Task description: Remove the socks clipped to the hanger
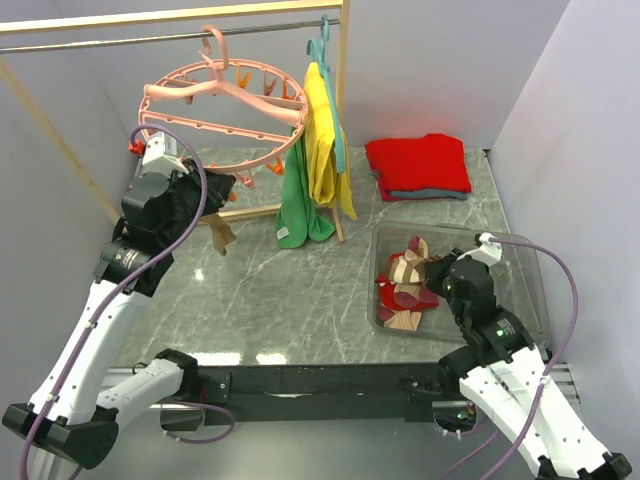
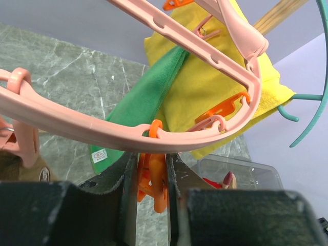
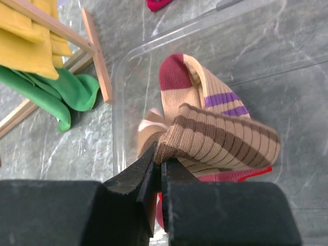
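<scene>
The salmon-pink ring hanger [image 1: 225, 110] hangs from a metal rail, its rim [image 2: 102, 130] crossing the left wrist view. My left gripper [image 1: 222, 183] [image 2: 152, 159] sits just under the rim, shut on an orange clip [image 2: 154, 187]. A brown sock [image 1: 222, 236] dangles below the ring beside that gripper; in the wrist view its top [image 2: 15, 169] hangs at a pink clip. My right gripper [image 1: 437, 272] [image 3: 160, 159] is low over the clear bin [image 1: 520, 260], jaws nearly together on the cuff of a brown-and-tan striped sock [image 3: 225, 138]. Several socks [image 1: 405, 292] lie in the bin.
Yellow cloth [image 1: 322, 130] and green cloth [image 1: 298, 200] hang on a thin teal hanger [image 1: 322, 40] right of the ring, by a wooden rack post [image 1: 342, 90]. A folded red garment [image 1: 418, 165] lies at the back right. White walls close both sides.
</scene>
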Robot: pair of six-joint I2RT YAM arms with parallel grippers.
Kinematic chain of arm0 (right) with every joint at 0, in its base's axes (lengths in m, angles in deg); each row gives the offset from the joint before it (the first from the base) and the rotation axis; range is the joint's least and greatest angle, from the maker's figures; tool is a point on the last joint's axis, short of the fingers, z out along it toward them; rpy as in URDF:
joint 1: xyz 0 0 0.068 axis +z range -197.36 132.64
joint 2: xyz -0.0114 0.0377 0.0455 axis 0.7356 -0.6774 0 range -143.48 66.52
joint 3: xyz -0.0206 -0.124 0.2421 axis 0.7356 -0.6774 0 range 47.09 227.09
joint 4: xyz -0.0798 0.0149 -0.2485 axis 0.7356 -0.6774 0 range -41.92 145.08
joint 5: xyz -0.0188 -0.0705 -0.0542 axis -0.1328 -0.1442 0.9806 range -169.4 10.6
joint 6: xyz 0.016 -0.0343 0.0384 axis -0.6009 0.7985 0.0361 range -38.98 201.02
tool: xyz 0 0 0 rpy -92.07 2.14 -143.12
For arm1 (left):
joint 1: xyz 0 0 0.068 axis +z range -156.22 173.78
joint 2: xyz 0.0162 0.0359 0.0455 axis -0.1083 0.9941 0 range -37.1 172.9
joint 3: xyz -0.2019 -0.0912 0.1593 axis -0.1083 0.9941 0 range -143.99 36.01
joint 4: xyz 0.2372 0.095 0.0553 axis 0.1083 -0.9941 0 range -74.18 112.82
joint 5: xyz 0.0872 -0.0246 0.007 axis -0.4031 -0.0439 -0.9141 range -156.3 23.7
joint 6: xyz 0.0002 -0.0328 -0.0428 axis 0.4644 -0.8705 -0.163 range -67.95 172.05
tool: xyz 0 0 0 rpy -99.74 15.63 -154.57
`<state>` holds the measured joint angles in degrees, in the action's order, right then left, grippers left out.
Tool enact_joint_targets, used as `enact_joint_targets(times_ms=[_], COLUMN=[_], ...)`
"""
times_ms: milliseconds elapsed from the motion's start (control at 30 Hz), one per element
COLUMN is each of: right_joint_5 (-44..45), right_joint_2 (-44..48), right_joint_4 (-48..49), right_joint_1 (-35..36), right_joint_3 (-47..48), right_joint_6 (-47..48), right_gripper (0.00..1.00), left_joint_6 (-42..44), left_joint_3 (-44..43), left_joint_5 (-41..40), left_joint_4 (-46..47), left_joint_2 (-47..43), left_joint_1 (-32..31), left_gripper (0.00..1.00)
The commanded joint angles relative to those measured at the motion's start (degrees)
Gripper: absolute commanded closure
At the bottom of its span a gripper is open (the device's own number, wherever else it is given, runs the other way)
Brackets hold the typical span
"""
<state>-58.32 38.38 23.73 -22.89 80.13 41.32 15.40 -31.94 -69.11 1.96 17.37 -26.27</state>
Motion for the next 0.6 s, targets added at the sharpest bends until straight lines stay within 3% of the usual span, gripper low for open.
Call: enact_joint_targets(times_ms=[0, 67, 167, 200, 267, 300, 367, 400, 567], right_joint_5=[-1.56, -2.44, -4.73, -5.43, -7.36, -8.33, -11.22, -12.37, -12.04], right_joint_2=[0.45, 1.15, 1.16, 0.81, -0.85, -1.56, -2.79, -2.97, -8.04], right_joint_4=[-0.64, -0.55, 0.59, 1.11, 1.21, 1.56, 2.34, 3.83, 4.73], right_joint_1=[-0.39, -0.3, -0.39, -0.3, -0.3, -0.39, -0.3, -0.39, 1.98], right_joint_3=[1.33, 1.15, 1.24, 1.41, 2.11, 2.38, 3.08, 3.26, 7.99], right_joint_6=[0.59, 0.5, 2.34, 2.96, 4.28, 4.81, 6.21, 6.65, 10.42], right_gripper=[0.87, 0.83, 0.67, 0.54, 0.42, 0.27, 0.16, 0.05, 0.0], left_joint_6=[-0.18, -0.18, -0.27, -0.36, -0.36, -0.36, -0.36, -0.36, -0.1], left_joint_3=[-0.09, -0.09, -0.26, -0.17, 0.0, 0.0, -0.17, -0.17, -0.26], left_joint_5=[1.4, 1.49, 1.58, 1.58, 1.75, 1.75, 1.75, 1.67, 1.58], left_joint_4=[1.35, 1.35, 1.26, 1.26, 1.18, 1.17, 0.83, 0.82, 0.56], left_joint_2=[-0.78, -0.69, -0.86, -0.87, -0.87, -0.95, -1.04, -1.13, -1.39], left_joint_1=[0.19, 0.19, 0.19, 0.19, 0.19, 0.19, 0.19, 0.19, 0.19], left_gripper=[0.99, 0.98, 0.98, 0.98, 0.98, 0.98, 0.98, 0.98, 0.98])
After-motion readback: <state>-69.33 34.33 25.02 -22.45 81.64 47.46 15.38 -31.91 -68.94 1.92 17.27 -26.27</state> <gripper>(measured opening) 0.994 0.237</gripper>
